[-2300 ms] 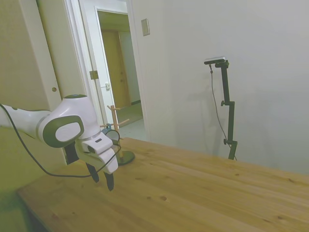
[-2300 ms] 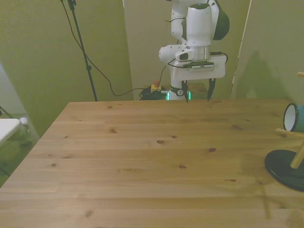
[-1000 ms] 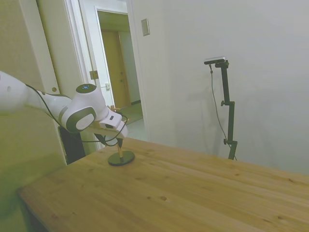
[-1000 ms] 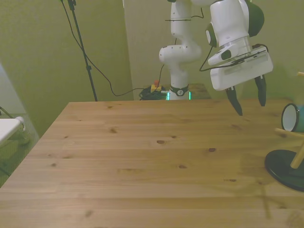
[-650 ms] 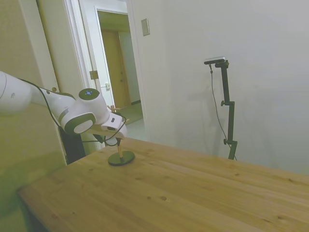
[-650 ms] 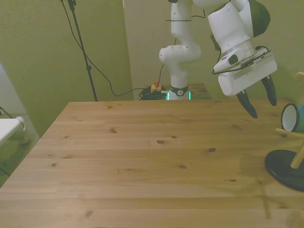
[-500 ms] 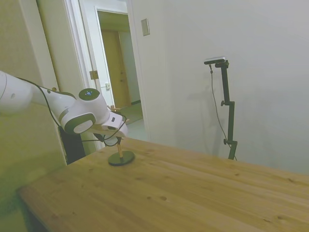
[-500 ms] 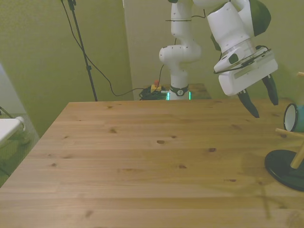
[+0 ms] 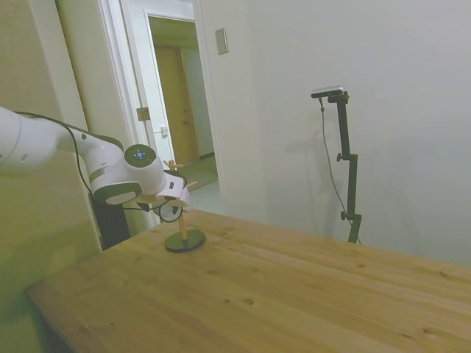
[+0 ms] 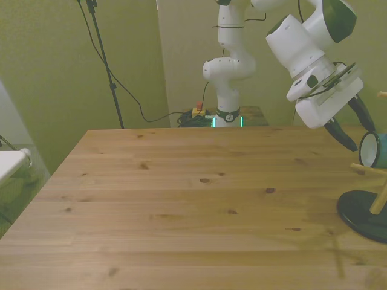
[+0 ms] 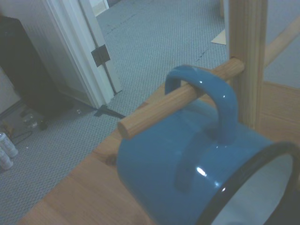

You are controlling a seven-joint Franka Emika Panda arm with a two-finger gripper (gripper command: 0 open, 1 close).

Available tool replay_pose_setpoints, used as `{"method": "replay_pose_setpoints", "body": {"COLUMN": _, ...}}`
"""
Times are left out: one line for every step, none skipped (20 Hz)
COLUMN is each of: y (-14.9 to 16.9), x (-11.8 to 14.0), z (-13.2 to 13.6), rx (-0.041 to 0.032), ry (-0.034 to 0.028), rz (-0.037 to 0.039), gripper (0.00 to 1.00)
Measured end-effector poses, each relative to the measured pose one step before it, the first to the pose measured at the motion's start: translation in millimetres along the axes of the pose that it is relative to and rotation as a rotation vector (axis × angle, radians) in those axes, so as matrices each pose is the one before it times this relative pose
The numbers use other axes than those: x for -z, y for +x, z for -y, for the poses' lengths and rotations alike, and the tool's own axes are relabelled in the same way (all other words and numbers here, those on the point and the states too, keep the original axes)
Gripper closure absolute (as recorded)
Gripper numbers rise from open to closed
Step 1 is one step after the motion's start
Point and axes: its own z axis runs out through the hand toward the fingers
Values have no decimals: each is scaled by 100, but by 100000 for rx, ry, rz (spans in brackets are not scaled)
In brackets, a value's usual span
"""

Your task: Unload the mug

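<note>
your mug (image 11: 187,173) hangs by its handle (image 11: 206,101) on a wooden peg (image 11: 180,98) of the stand (image 10: 369,208), at the edge of the desk (image 10: 181,205) on the front view's right. in the wrist view the peg runs through the handle loop, the blue body tilts below it and the dark-rimmed, pale-lined mouth faces partly toward the camera. in the front view you see only the mug's rim and part of its side (image 10: 370,150), just above the stand's dark round base. the pincer (image 10: 358,128) is spread wide and holds nothing; its two dark fingers point down at a slant toward the mug, with the nearer fingertip just beside the rim. in the side view the arm's wrist covers only the upper part of the stand (image 9: 184,237), and you can make out the mug's mouth there.
</note>
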Motion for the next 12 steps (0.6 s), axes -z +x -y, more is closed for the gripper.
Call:
{"method": "replay_pose_setpoints", "body": {"y": 227, "x": -452, "z": -59, "rx": 728, "ry": 912, "rz": -69, "gripper": 0}}
{"method": "replay_pose_setpoints", "body": {"y": 169, "x": -495, "z": -38, "rx": 1024, "ry": 716, "rz": 128, "gripper": 0}}
{"method": "replay_pose_setpoints", "body": {"y": 81, "x": -515, "z": 25, "rx": 746, "ry": 619, "rz": 416, "gripper": 0}}
{"method": "replay_pose_setpoints", "body": {"y": -34, "x": -508, "z": 62, "rx": 584, "ry": 396, "rz": 623, "gripper": 0}}
{"method": "replay_pose_setpoints", "body": {"y": -91, "x": -437, "z": 59, "rx": 293, "ry": 253, "rz": 544, "gripper": 0}}
{"method": "replay_pose_setpoints", "body": {"y": -77, "x": -358, "z": 75, "rx": 270, "ry": 266, "rz": 441, "gripper": 0}}
{"method": "replay_pose_setpoints", "body": {"y": -86, "x": -274, "z": 83, "rx": 564, "ry": 346, "rz": 312, "gripper": 0}}
{"method": "replay_pose_setpoints", "body": {"y": -77, "x": -184, "z": 45, "rx": 792, "ry": 273, "rz": 207, "gripper": 0}}
{"method": "replay_pose_setpoints", "body": {"y": -78, "x": -94, "z": 65, "rx": 633, "ry": 365, "rz": 66, "gripper": 100}}
{"method": "replay_pose_setpoints", "body": {"y": -45, "x": -38, "z": 101, "rx": 355, "ry": 553, "rz": -133, "gripper": 100}}
{"method": "replay_pose_setpoints", "body": {"y": 1, "x": -8, "z": 116, "rx": 487, "ry": 553, "rz": -214, "gripper": 100}}
{"method": "replay_pose_setpoints", "body": {"y": -9, "x": -19, "z": 101, "rx": 209, "ry": 459, "rz": -113, "gripper": 100}}
